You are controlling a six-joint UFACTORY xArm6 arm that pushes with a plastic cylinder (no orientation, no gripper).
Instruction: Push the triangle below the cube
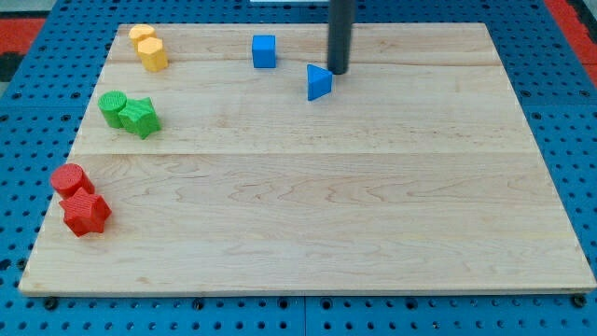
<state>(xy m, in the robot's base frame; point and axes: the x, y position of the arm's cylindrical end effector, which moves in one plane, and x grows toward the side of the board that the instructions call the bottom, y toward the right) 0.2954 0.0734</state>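
i have no jaws, only a rod holding nothing. my tip [337, 72] sits just up-right of the blue triangle [319, 82], placed to shove it left and down; it lies right of the blue cube [264, 51], not under it.
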